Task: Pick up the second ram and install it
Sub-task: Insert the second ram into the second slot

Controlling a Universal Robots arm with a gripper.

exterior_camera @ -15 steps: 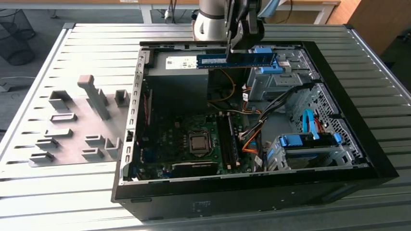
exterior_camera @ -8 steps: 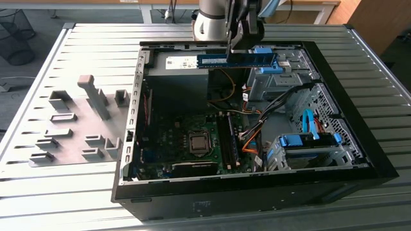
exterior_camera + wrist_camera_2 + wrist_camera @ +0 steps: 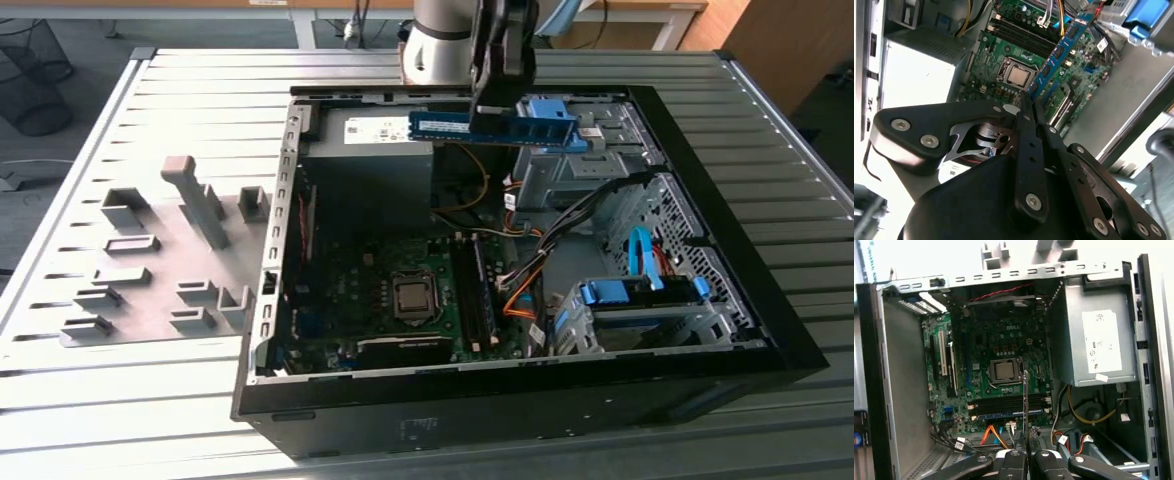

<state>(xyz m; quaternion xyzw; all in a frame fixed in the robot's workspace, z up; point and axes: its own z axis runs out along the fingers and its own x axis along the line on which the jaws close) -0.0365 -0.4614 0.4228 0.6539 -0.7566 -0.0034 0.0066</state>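
In the exterior view, the gripper (image 3: 489,110) is hanging over the far end of the open PC case (image 3: 534,400), which is lying on the slatted metal bench (image 3: 134,400). The gripper is pinching the second ram (image 3: 537,128) near the middle of its top edge. The stick is riding level, up in the air, clear of the motherboard (image 3: 360,270) down below. Off to the exterior view's left, the grey fixture blocks (image 3: 200,200) are sitting on the bench beside the case.

In the second wrist view, the gripper (image 3: 1029,100) is clamping down with both fingers (image 3: 1025,135) pressed against the second ram (image 3: 1061,47). The blue-green board is stretching away from the fingers, over the processor socket (image 3: 1018,75) and the long black slots (image 3: 1021,35).

In the first wrist view, the gripper (image 3: 1026,450) is showing the second ram (image 3: 1025,400) edge-on, a thin line between its closed fingers. That line is crossing in front of the memory slots (image 3: 999,402) just below the processor socket (image 3: 1005,371). The grey power supply (image 3: 1099,340) is filling the corner of the case beside the board.
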